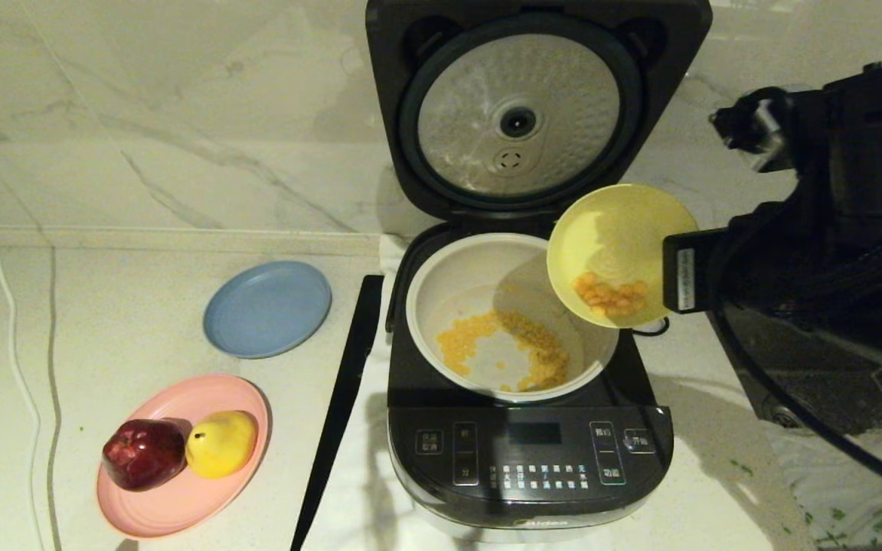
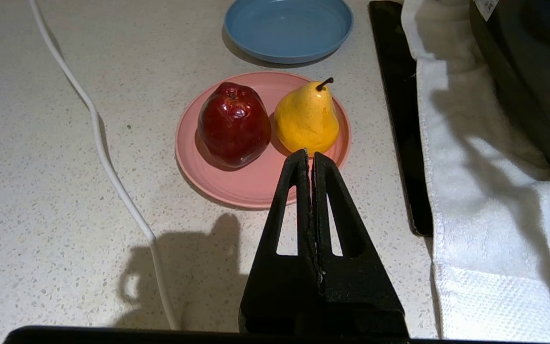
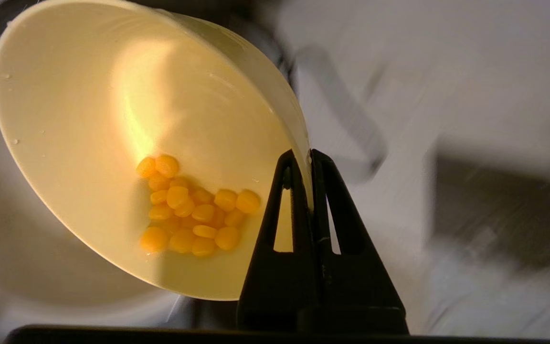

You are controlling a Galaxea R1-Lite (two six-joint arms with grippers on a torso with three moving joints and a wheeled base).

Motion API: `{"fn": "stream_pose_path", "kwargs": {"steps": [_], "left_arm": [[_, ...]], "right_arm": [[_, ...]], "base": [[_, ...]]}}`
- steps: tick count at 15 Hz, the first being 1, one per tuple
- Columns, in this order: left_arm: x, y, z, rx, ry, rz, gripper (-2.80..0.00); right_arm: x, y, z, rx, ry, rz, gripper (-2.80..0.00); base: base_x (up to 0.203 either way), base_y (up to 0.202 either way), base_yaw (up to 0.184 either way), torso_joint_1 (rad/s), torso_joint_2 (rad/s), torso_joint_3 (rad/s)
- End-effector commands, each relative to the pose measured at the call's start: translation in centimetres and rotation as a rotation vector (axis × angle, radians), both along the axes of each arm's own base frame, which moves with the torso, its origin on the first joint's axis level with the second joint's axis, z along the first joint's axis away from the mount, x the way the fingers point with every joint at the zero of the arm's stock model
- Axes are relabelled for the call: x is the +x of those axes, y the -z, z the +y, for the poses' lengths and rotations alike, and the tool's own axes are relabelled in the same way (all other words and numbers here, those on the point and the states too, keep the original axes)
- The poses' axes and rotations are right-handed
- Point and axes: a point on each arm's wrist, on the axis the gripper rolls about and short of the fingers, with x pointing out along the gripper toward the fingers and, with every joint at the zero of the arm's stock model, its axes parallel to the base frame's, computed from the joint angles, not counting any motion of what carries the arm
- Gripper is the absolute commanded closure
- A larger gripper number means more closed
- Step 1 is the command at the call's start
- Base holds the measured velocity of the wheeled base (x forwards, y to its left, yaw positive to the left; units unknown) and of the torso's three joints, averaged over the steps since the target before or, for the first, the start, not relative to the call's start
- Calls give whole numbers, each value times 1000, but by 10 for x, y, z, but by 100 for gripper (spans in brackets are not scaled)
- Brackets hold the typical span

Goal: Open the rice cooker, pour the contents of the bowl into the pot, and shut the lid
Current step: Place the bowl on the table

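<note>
A pale yellow bowl (image 1: 622, 254) hangs tilted over the right rim of the cream-white pot (image 1: 441, 275), which sits inside the dark rice cooker (image 1: 529, 451) near the middle of the worktop (image 1: 104, 329). The right hand (image 3: 311, 157) is clenched on the bowl's rim, one finger inside and one outside. A small cluster of the contents (image 1: 611, 296), yellow-orange kernels, lies in the lower part of the bowl, while a larger scatter already lies on the pot's floor. The lid (image 1: 521, 107) stands fully open, its dimpled silver plate facing forward.

Judged from this, opening is done and pouring is partly done; the last kernels must go in and the lid must be closed.

The front panel carries white Chinese labels, too small to read here, and a dark display.

To the cooker's left lie a blue plate (image 1: 267, 308) and a pink plate (image 1: 181, 497) bearing a red apple (image 1: 143, 454) and a yellow pear (image 1: 220, 443). The left hand (image 2: 311, 155) is parked above the worktop near the pink plate, fingers pressed together on nothing.
</note>
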Motion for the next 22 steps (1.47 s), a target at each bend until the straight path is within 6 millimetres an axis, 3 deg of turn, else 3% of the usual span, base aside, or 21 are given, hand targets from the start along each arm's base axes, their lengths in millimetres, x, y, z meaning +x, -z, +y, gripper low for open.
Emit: {"fn": "stream_pose_path", "kwargs": {"steps": [1,5,7,9,13,18,22], "left_arm": [[1,2,0,0,-2,8,0],[1,2,0,0,0,8,0],[1,2,0,0,-1,8,0],[1,2,0,0,-1,8,0],[1,2,0,0,-1,8,0],[1,2,0,0,0,8,0],[1,2,0,0,0,8,0]], "right_arm": [[-23,-9,-48,131,-3,275,0],[-31,-6,-109,307,96,424,0],[-35,14,-134,375,164,526,0],[-36,46,-153,422,253,652,0],[-28,105,-163,466,307,822,0],[2,176,-172,491,360,882,0],[20,207,-177,510,376,879,0]], "base": [[0,0,0,0,0,0],[0,0,0,0,0,0],[0,0,0,0,0,0],[0,0,0,0,0,0],[0,0,0,0,0,0],[0,0,0,0,0,0],[0,0,0,0,0,0]]}}
